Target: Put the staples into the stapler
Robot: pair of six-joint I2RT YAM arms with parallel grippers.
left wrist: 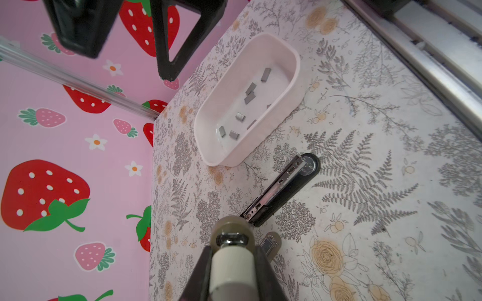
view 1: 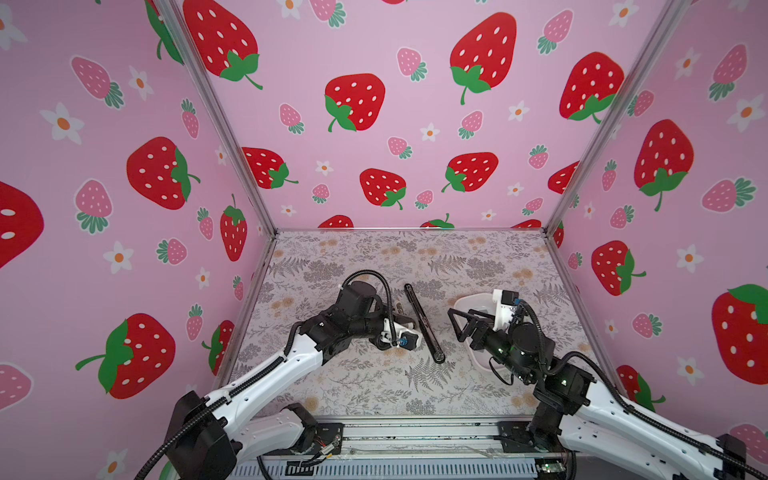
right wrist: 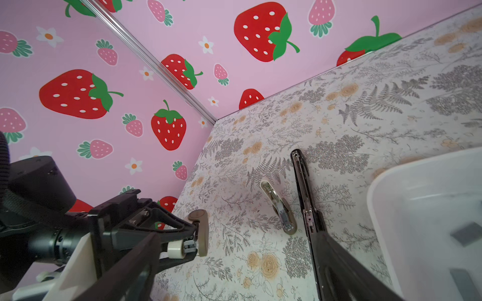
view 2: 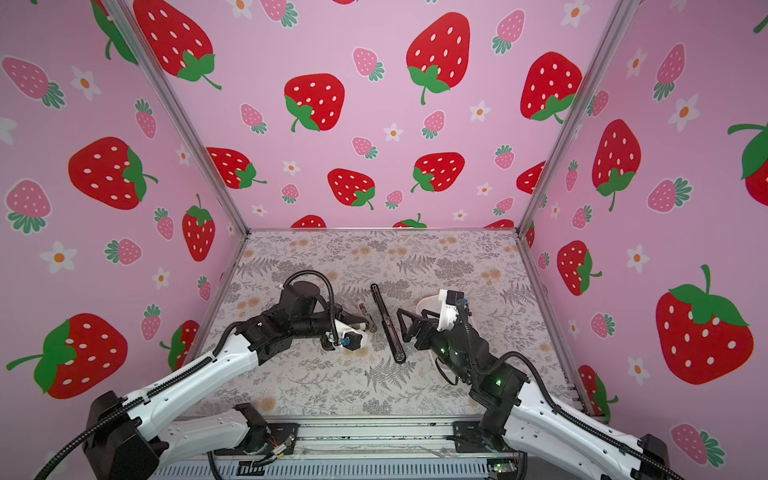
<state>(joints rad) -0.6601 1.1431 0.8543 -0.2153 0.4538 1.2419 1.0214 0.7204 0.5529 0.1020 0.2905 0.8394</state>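
A long black stapler (view 1: 424,322) (view 2: 388,324) (left wrist: 281,190) (right wrist: 303,187) lies opened flat mid-table, its metal channel facing up. Several grey staples (left wrist: 250,93) (right wrist: 467,234) lie in a pale tray (left wrist: 294,65) (view 1: 469,301) to its right. My left gripper (view 1: 409,323) (left wrist: 232,250) (right wrist: 195,234) hovers just left of the stapler, shut on a small beige-and-white tool with metal parts. My right gripper (view 1: 455,326) (view 2: 401,328) (right wrist: 237,234) hangs open between the stapler and the tray's left rim, with nothing between its fingers.
A small beige stapler (view 1: 401,309) (view 2: 365,313) (left wrist: 270,245) (right wrist: 280,211) lies open beside the black one, under my left gripper. Strawberry-patterned walls close the table on three sides. A metal rail (left wrist: 430,65) runs along the front edge.
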